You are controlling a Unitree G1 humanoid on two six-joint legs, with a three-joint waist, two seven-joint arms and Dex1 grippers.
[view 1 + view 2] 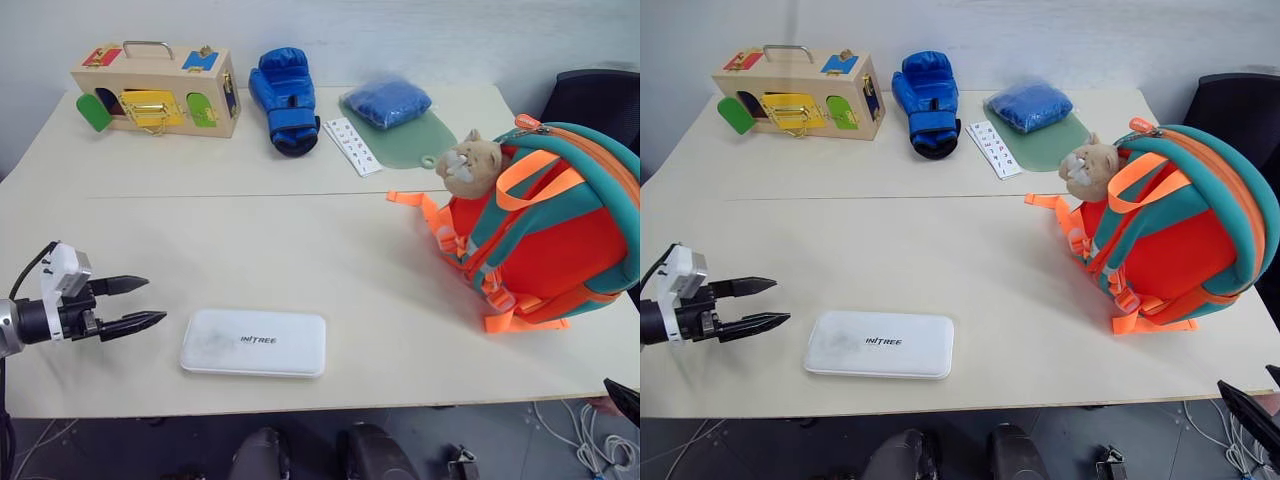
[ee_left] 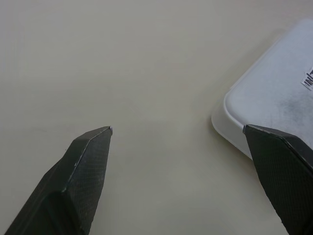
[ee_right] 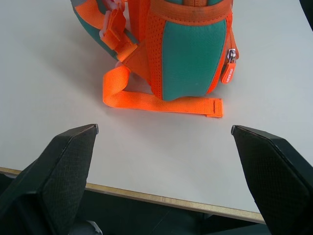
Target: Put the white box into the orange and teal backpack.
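Approaching with our left end effector, fingers spread and empty, we are facing the white box just beside it, lying lengthwise along the table's near edge. Our right end effector, also spread, is facing the orange and teal backpack at the right edge.

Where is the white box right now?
The white box lies flat near the table's front edge, just right of the open left gripper and far left of the orange and teal backpack.
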